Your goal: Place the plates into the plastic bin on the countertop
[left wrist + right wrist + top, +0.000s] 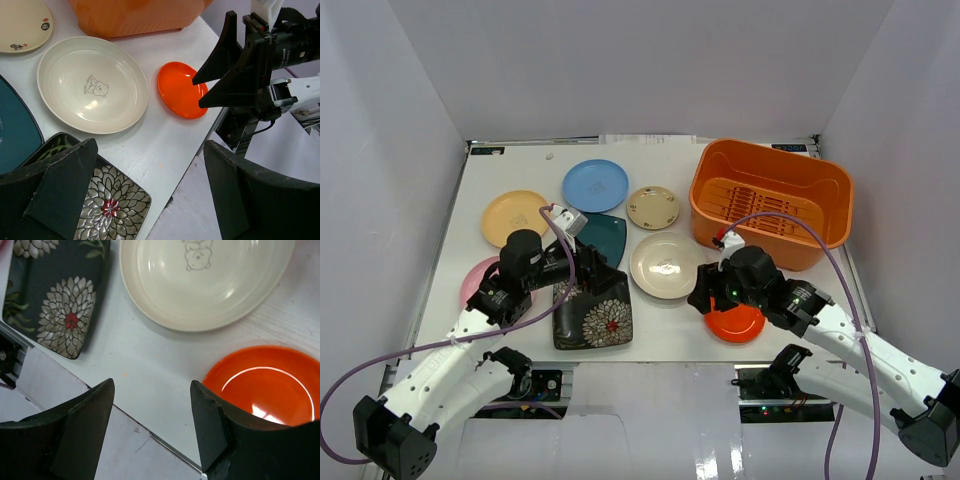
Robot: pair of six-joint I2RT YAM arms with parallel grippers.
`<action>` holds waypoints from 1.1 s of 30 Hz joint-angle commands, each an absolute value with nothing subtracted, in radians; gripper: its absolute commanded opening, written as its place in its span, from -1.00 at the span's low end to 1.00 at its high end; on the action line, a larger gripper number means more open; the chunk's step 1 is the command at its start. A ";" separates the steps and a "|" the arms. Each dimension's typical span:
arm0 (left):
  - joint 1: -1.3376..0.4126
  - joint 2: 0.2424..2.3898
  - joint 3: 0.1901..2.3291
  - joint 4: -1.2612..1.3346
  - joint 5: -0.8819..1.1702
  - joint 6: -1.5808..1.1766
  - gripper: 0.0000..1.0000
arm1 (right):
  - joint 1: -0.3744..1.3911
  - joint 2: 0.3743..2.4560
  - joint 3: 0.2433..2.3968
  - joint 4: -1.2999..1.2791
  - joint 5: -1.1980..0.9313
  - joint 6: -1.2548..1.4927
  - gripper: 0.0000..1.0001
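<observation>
The orange plastic bin point(770, 200) stands empty at the back right of the white countertop point(510, 165). Blue point(595, 185), yellow point(515, 217), small tan point(653, 207), teal square point(605, 237), cream point(666, 265) and pink point(475, 280) plates lie on it. My left gripper point(610, 283) is open and empty over the black floral plate point(110, 205), one finger above the plate's corner. My right gripper point(703, 297) is open and empty at the left edge of the small orange-red plate point(265, 385), well above the countertop, a little behind its front edge.
The countertop's front edge point(150, 432) runs under both arms, with a lower grey surface beyond it. White walls enclose the left, back and right sides. The right gripper point(197, 94) shows in the left wrist view beside the orange-red plate point(180, 90).
</observation>
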State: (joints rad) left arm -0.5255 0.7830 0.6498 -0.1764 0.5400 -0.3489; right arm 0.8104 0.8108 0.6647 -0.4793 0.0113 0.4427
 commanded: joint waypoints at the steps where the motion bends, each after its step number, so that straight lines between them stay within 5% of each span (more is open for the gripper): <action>1: -0.522 0.785 0.683 -0.176 0.563 -0.339 0.96 | 0.824 0.795 0.641 -0.528 0.014 0.491 0.36; 13: -0.522 0.761 0.689 -0.205 0.511 -0.321 0.96 | 1.012 0.969 0.663 -0.663 0.311 0.557 0.49; 21: -0.522 0.681 0.683 -0.244 0.302 -0.314 0.96 | 1.126 1.201 0.727 -0.704 0.469 0.575 0.49; 33: -0.522 0.670 0.689 -0.256 0.276 -0.319 0.96 | 1.186 1.367 0.718 -0.634 0.548 0.566 0.26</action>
